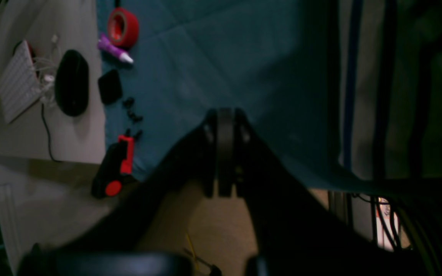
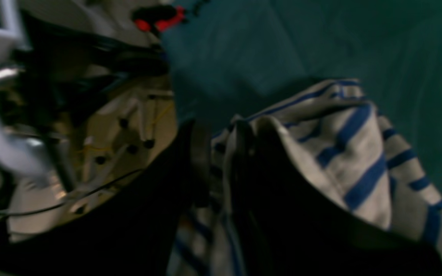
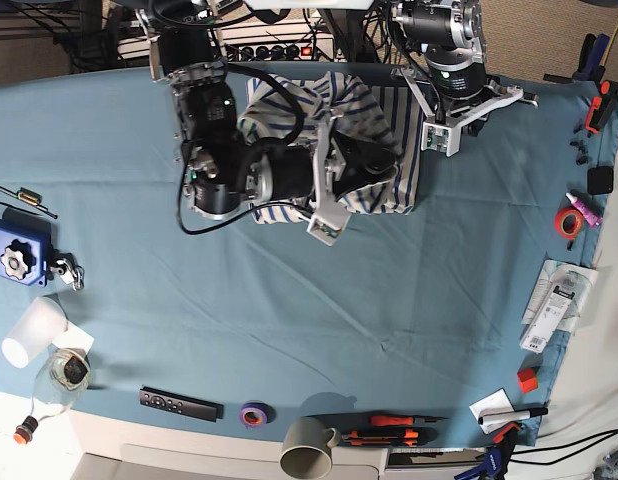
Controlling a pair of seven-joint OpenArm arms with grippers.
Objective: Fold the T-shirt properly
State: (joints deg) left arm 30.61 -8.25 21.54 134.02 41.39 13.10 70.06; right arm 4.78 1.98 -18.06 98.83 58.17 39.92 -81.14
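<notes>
T-shirt: lies bunched at the far middle of the worktop, on the teal cloth that covers it; white with thin blue stripes, partly hidden under both arms.
Right gripper: in the right wrist view a bunched fold of the striped fabric sits between its two dark jaws, which stand slightly apart; the fabric spills over the jaw on the view's right. The view is blurred, so I cannot tell whether the jaws press the cloth or merely flank it.
Right arm: in the base view it reaches in from the far edge and bends across the shirt, its wrist lying over the middle of the garment.
Left gripper: jaws closed together, nothing between them; in the left wrist view it hangs over the edge of the teal cloth, with the shirt's striped edge off to the view's right.
Left arm: in the base view it stands at the far edge, above the shirt's corner.
Red tape roll: on the teal cloth near the worktop's edge, a purple marker just beside it.
Black mouse: on the bare surface past the cloth's edge, next to a white keyboard.
Mug: at the near edge of the worktop, beside a small purple tape roll and a black remote.
</notes>
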